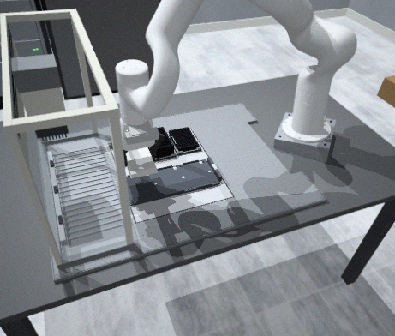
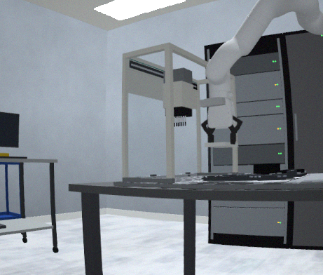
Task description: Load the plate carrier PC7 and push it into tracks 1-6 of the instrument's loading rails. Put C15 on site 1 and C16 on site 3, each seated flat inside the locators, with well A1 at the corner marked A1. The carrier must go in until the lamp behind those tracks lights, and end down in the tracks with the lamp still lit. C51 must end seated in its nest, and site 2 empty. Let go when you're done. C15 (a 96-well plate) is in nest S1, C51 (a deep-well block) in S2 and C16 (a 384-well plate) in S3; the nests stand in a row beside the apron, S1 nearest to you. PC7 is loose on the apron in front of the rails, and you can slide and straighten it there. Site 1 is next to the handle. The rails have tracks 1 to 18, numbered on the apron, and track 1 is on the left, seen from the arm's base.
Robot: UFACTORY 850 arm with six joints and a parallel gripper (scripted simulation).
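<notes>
My gripper (image 1: 140,159) is shut on a white plate, C16 by its place (image 1: 141,166), and holds it level in the air above the left end of the dark carrier PC7 (image 1: 175,182). That is the end nearest the rails. In the side view the fingers (image 2: 220,137) clamp the plate (image 2: 220,144) well above the carrier (image 2: 255,175). The carrier lies loose on the apron and its sites look empty. The black deep-well block C51 (image 1: 162,147) sits in the middle nest. A dark plate, C15 by its place (image 1: 184,139), sits in the nest to its right.
The loading rails (image 1: 86,193) lie inside the instrument's beige frame (image 1: 59,111), left of the carrier. A frame post (image 1: 121,189) stands close to my gripper. A pipetting head (image 2: 181,95) hangs inside the frame. The arm base (image 1: 305,137) is at the right.
</notes>
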